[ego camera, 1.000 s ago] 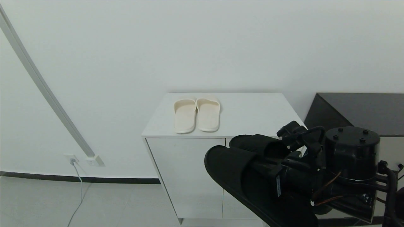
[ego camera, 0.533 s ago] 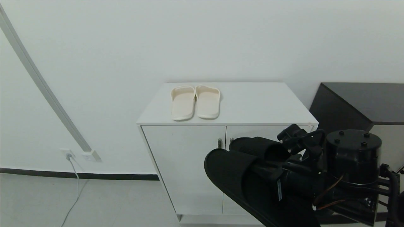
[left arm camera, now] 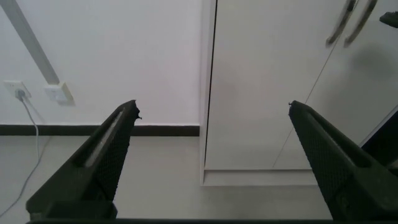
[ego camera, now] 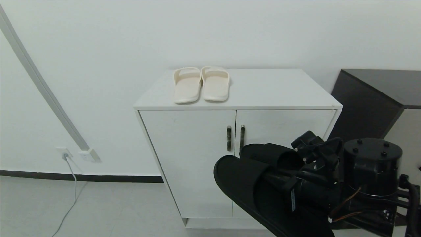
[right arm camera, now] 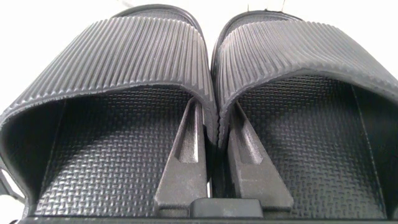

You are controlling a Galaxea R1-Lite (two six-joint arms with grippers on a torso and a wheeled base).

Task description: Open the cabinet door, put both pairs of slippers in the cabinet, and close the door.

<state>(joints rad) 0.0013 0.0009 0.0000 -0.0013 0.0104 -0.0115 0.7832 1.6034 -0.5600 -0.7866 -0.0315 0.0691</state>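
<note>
Head view shows the right jaws clamped on the black slippers [ego camera: 243,177] before the shut cabinet [ego camera: 187,158], white slippers [ego camera: 201,84] on top, so I think the left jaws, wide apart, should hook a door handle [ego camera: 229,138] and pull gently.

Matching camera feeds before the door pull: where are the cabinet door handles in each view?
Head view: cabinet door handles mid-picture, where the two doors meet, just above the black slippers.
Left wrist view: handles at a picture corner, on the doors beyond the open left gripper.
Right wrist view: hidden behind the black slippers clamped by the right gripper.
Shared landmark: wall socket, head and left wrist views.
</note>
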